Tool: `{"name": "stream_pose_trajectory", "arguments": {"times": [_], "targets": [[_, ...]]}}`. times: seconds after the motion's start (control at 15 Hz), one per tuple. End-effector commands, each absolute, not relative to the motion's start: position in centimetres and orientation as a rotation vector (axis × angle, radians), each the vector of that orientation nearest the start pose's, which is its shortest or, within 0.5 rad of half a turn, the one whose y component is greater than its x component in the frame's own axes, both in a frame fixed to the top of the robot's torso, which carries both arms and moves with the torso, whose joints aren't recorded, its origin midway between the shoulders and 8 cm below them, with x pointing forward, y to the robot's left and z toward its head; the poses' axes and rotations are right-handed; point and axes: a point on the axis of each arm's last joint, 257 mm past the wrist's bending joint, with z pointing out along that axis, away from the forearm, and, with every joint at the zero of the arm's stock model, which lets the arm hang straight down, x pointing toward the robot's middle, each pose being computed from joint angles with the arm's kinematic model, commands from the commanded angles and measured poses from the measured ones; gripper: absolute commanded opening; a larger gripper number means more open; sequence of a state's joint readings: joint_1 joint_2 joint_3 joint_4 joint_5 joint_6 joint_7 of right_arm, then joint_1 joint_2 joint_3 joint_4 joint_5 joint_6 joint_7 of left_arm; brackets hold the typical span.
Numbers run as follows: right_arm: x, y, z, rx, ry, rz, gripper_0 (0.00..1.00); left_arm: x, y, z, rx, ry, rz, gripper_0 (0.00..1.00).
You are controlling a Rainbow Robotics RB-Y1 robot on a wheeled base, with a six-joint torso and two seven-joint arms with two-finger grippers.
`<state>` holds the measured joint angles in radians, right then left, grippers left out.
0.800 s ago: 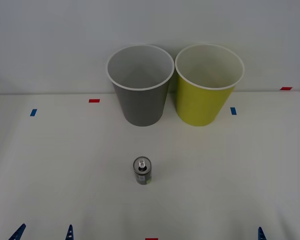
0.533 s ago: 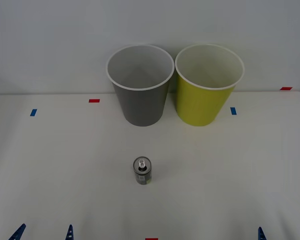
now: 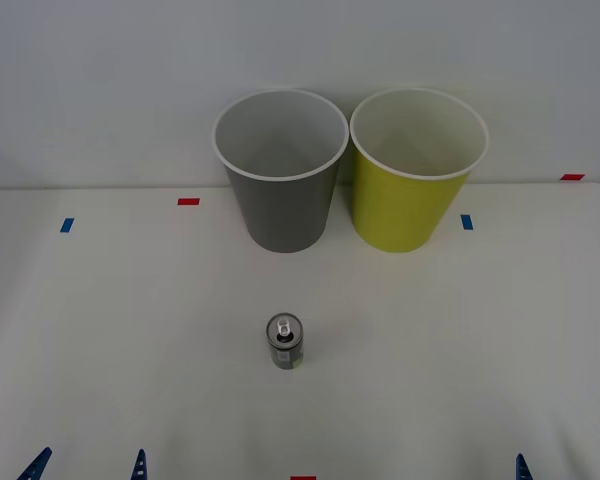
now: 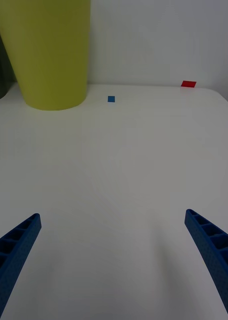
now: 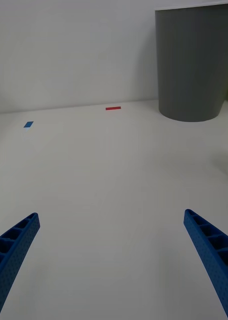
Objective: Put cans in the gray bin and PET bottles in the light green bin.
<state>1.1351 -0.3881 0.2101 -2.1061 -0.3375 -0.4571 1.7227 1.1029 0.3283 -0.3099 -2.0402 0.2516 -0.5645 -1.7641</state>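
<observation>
The can (image 3: 285, 342) stands upright on the table (image 3: 460, 330), in front of the gray bin (image 3: 281, 190) and well apart from it, likely set there so either arm can reach it. The green bin (image 3: 414, 190) stands just beside the gray bin, mouths up to take drops. The left gripper (image 3: 85, 467) and right gripper (image 3: 570, 468) wait spread wide and empty, nearer the robot than the can and out to either side.
</observation>
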Motion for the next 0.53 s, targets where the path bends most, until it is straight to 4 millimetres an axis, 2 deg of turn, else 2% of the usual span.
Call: {"name": "stream_pose_trajectory", "arguments": {"times": [0.07, 0.53], "targets": [[20.54, -29.45, -27.19, 0.006, 1.742, -0.078, 1.0, 20.73, 25.13, -27.15, 0.029, 1.666, 0.057, 1.0], [20.54, -29.45, -27.19, 0.006, 1.742, -0.078, 1.0, 20.73, 25.13, -27.15, 0.029, 1.666, 0.057, 1.0]]}}
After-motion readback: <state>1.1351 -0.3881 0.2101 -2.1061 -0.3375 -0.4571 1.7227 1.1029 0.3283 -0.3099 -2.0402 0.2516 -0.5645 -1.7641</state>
